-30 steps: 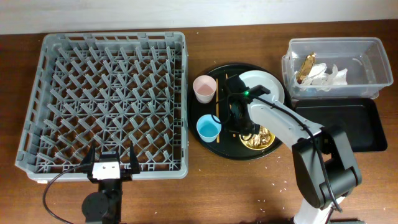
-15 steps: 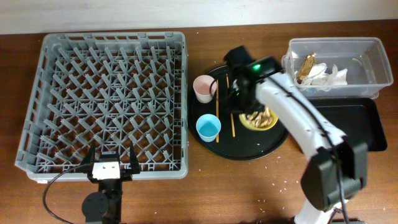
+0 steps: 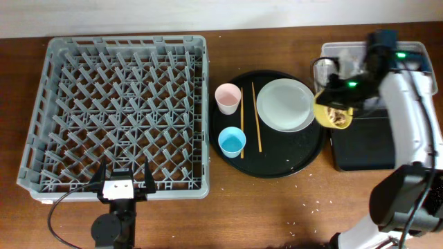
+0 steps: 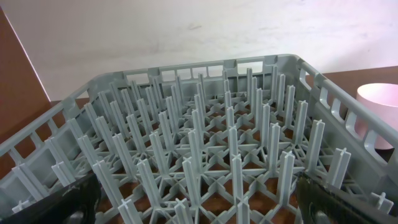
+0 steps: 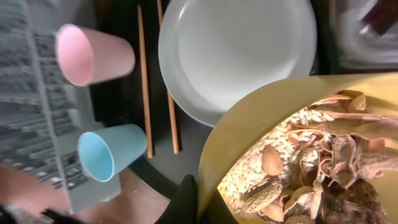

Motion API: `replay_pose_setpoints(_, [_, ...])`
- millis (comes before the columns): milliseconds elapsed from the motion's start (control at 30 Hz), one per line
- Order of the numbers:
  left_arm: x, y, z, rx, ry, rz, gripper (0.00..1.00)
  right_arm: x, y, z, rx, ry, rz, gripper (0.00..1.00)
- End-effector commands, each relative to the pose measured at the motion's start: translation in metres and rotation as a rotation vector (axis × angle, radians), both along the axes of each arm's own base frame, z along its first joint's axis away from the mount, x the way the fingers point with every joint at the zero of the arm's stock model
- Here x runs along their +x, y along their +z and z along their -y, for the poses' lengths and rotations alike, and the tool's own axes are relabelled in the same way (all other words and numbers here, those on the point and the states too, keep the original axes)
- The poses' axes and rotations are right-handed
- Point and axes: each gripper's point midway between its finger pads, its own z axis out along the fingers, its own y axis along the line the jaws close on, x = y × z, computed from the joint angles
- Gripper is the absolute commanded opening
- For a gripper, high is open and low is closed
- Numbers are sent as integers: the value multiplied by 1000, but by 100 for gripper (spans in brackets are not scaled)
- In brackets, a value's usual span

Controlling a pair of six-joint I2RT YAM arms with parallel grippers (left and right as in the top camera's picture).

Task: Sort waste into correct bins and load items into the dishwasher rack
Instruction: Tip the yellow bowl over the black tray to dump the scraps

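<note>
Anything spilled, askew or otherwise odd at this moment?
A few specks lie on the round black tray; they look like spilled scraps. The right tool holds the yellow bowl, full of food scraps, by the flat black tray. Nothing else stands out.

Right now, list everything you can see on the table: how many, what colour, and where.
dishwasher rack: one, grey, left side, no dishes in it
round tray: one, black, centre
pink cup: one, round tray's left
light-blue cup: one, beside the pink cup
chopsticks: two, wooden, between cups and plate
plate: one, pale white, on the round tray
yellow bowl: one, held at the round tray's right edge
food scraps: brownish, in the bowl
clear tub: one, far right, partly hidden
flat tray: one, black, beside the tub
left gripper: open, at the rack's near edge
right gripper: shut on the bowl
</note>
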Motion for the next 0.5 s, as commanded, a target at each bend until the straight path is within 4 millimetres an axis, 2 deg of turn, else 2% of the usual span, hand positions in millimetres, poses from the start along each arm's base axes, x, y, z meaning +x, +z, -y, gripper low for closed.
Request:
replay_pose_setpoints(0, [0, 0, 0, 16, -4, 0, 100, 3, 29, 15, 147, 44, 155, 4])
replay_pose_setpoints(167, [0, 0, 0, 16, -4, 0, 100, -6, 26, 59, 256, -29, 234, 4])
replay_pose_setpoints(367, [0, 0, 0, 16, -4, 0, 100, -18, -9, 94, 352, -147, 287, 4])
replay_pose_setpoints(467, [0, 0, 0, 16, -4, 0, 100, -25, -28, 105, 397, -192, 327, 4])
